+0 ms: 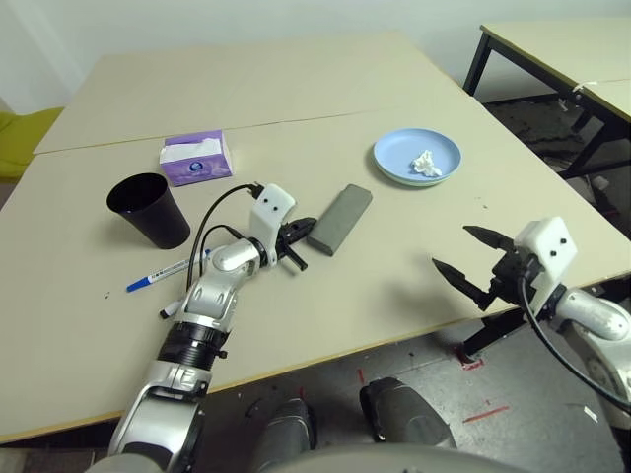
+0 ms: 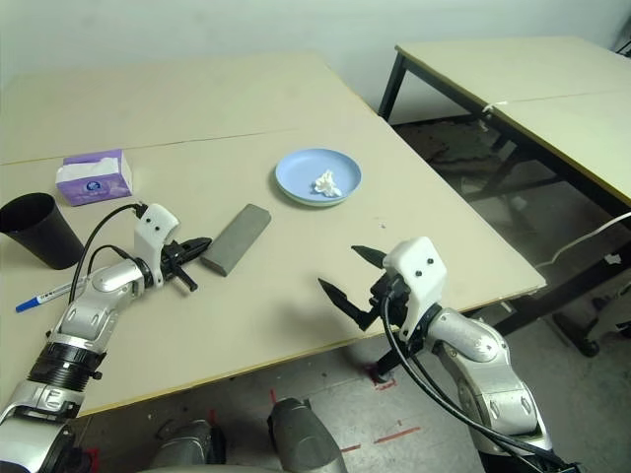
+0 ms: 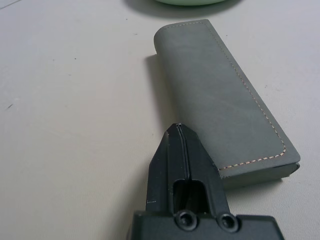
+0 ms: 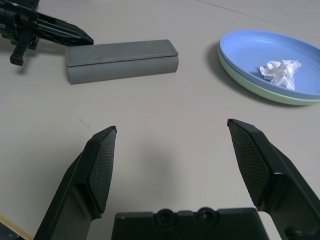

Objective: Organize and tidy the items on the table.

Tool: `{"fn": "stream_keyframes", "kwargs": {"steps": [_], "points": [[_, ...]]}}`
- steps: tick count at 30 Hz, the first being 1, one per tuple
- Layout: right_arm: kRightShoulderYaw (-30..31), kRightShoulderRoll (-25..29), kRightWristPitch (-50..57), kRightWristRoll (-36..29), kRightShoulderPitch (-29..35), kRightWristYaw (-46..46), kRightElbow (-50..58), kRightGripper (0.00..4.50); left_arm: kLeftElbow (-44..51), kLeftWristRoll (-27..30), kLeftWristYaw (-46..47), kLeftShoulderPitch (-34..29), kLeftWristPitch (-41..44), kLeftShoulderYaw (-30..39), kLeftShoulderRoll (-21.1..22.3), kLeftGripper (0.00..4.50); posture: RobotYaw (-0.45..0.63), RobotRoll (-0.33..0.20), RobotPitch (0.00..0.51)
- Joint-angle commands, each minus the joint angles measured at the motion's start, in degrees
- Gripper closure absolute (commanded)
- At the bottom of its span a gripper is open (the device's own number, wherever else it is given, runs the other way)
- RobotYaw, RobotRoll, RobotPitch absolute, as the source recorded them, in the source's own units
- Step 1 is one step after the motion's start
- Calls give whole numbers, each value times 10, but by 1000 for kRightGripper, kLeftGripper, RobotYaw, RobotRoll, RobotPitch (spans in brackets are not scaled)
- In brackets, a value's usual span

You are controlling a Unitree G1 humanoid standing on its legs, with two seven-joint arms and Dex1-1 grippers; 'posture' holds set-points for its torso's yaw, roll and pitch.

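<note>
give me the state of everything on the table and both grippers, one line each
glasses case: shut, lying flat
blue plate: stacked on a green plate, holding the tissue
green plate: under the blue plate
tissue: crumpled, on the blue plate
black cup: upright, empty as far as seen
marker pen: lying flat, capped
tissue box: tissue showing at its top
left gripper: shut, tip at the glasses case
right gripper: open, empty

Lab, plain tables [image 1: 296, 89], taped floor [image 1: 473, 394]

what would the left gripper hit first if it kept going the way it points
Probably the grey glasses case. The left gripper, jaws shut, points along the case's near end and is almost touching it; it might only graze the side.
</note>
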State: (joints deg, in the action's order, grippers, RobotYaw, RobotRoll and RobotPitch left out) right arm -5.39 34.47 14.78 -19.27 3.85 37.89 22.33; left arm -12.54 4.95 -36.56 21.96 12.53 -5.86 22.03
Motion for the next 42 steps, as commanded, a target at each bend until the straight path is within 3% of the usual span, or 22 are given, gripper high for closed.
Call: {"fn": "stream_keyframes", "kwargs": {"steps": [1,7,15,18,21,25,29,33,38,42], "points": [[8,-4,-6,-2,-3,12,-6,0,8,9,1,-4,22,15,7,4491,-294,0,65],[24,0,-52,-1,-14,70,-36,0,83,65,-10,0,113,84,63,4491,-263,0,72],[57,-4,-105,7,-61,131,-107,0,296,144,-93,-35,304,150,263,4491,-197,0,86],[74,-12,-121,11,-87,149,-136,0,378,189,-161,-45,395,173,391,4491,-172,0,91],[89,-20,-132,14,-112,163,-160,0,427,224,-218,-62,468,195,520,3939,-155,0,103],[103,-29,-145,17,-132,179,-182,0,448,304,-244,-28,581,223,590,2636,-136,0,121],[114,-37,-151,20,-139,189,-189,0,456,283,-255,-74,579,197,674,1240,-136,0,135],[122,-39,-155,23,-138,195,-186,0,440,284,-249,-102,583,166,699,17,-157,0,145],[123,-36,-150,23,-123,189,-163,0,414,262,-230,-87,575,94,704,17,-181,0,150],[124,-33,-153,28,-110,188,-155,0,388,236,-229,-36,564,29,686,17,-191,0,150]]}}
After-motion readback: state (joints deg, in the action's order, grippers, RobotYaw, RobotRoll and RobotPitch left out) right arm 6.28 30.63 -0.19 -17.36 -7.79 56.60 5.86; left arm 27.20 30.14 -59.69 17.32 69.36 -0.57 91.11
